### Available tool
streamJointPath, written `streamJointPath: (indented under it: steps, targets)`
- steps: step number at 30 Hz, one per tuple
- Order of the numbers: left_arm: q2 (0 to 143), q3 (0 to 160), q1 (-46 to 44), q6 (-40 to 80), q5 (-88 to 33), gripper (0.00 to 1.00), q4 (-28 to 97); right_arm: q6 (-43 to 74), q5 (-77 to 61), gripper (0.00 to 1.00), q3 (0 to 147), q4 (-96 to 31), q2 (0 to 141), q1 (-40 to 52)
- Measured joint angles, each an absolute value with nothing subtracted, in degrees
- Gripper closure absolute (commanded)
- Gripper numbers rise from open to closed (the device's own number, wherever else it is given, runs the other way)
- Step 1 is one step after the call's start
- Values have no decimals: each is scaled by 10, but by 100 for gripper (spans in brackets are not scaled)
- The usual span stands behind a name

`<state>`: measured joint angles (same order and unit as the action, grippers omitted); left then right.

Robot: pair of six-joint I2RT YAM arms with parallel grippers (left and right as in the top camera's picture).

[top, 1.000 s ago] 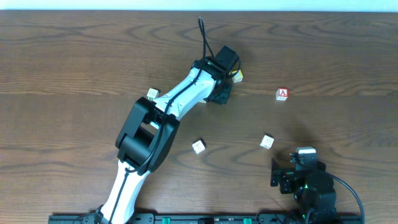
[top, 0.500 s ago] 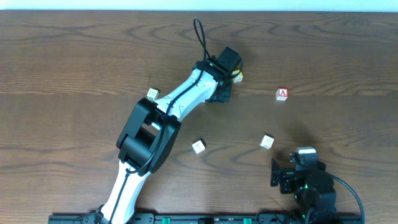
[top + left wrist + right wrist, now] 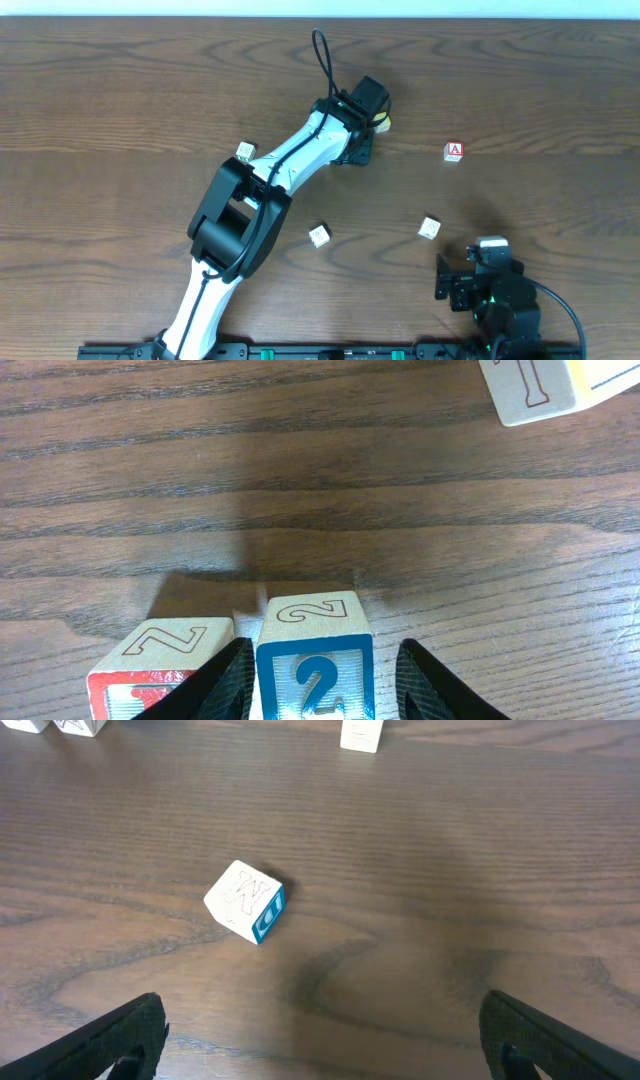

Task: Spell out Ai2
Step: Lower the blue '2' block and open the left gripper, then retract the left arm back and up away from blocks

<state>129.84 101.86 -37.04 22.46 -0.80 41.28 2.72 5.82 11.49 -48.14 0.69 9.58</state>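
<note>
Left pincer [image 3: 325, 665] released, straddling the "2" cube [image 3: 315, 650]; the cube sits on the bench [image 3: 300, 480], with a gap at one finger. "A" cube [image 3: 454, 151] lies well apart, nearer the right arm. Right pincer [image 3: 322, 1035] spread wide, grasping nothing

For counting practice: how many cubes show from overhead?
5: cream cube beside the left arm, white cube below it, blue-sided cube near the right gripper, A cube, yellow cube at the left gripper, hiding more.
</note>
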Motion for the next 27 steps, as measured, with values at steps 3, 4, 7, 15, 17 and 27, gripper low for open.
streamJointPath:
  steps: [3, 4, 7, 15, 17, 27]
  targets:
    - [1298, 1019, -370, 221, -8, 56, 411, 27, 58, 1, 115, -481, 7, 96]
    - [1298, 1019, -370, 218, -8, 57, 410, 27, 58, 1, 115, -482, 7, 96]
    - [1298, 1019, -370, 206, -8, 57, 406, 27, 58, 1, 115, -481, 7, 96]
    - [1298, 1037, -368, 164, 27, 54, 405, 27, 58, 1, 115, -482, 7, 96]
    - [1297, 1053, -364, 155, 43, 53, 405, 27, 58, 1, 115, -482, 7, 96]
    - [1221, 1138, -318, 117, 134, 54, 414, 27, 58, 1, 115, -481, 7, 96]
